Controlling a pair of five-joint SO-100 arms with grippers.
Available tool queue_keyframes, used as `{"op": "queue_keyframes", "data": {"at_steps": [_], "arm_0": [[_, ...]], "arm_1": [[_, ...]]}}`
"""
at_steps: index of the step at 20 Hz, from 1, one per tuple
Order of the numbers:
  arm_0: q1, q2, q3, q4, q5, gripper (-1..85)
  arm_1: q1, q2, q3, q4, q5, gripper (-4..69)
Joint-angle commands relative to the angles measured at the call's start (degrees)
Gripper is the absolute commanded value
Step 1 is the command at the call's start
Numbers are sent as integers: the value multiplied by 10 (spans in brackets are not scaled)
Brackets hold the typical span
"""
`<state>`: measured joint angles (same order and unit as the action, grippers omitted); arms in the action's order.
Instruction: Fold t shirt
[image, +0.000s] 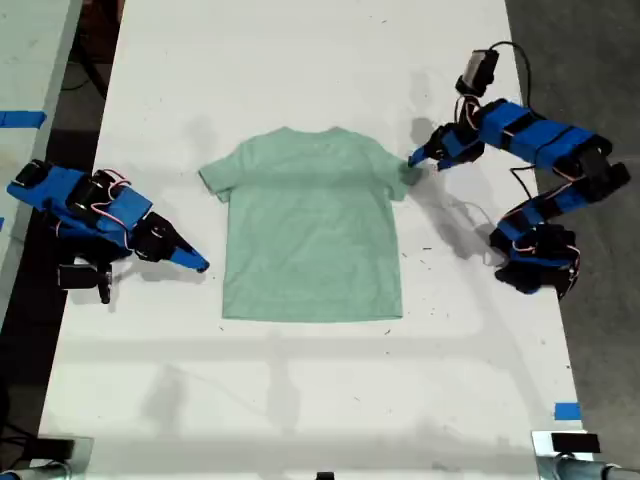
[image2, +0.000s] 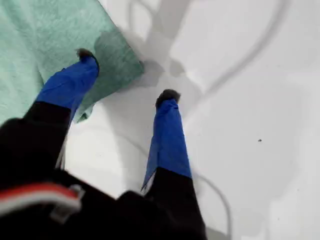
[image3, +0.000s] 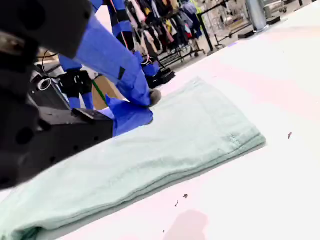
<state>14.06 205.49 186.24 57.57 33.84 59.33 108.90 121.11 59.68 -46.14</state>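
The pale mint-green t shirt (image: 310, 235) lies flat and spread out on the white table (image: 300, 400), neck toward the far edge. My first gripper (image: 415, 158) is at the sleeve on the exterior view's right. It is open (image2: 126, 75), with one fingertip (image2: 86, 56) over the sleeve's cloth (image2: 45, 40) and the other over bare table. My second gripper (image: 198, 264) rests low on the table just off the shirt's side hem at the exterior view's left. Its jaws look shut (image3: 145, 107) with nothing in them, the t shirt (image3: 165, 145) stretching out beyond.
A neighbouring table with blue tape (image: 20, 118) stands at the exterior view's left, across a dark gap. A blue tape mark (image: 567, 410) sits near the table's front corner at that view's right. Clothes racks (image3: 160, 25) show beyond the table.
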Motion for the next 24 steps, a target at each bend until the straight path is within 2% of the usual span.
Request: {"op": "queue_keyframes", "data": {"at_steps": [1,4,6,8,14,19,24], "arm_0": [[-4,5,25,-2,3,-2],[-4,5,25,-2,3,-2],[-4,5,25,-2,3,-2],[-4,5,25,-2,3,-2],[-4,5,25,-2,3,-2],[-4,5,25,-2,3,-2],[-4,5,25,-2,3,-2]], "arm_1": [[-22,-48,-6,-57,18,188],[-42,-110,-21,-76,32,122],[-48,-124,-29,-76,35,5],[-55,-125,-38,-69,33,6],[-67,-26,-94,18,33,6],[-127,56,-194,87,46,6],[-200,42,-278,83,63,6]]}}
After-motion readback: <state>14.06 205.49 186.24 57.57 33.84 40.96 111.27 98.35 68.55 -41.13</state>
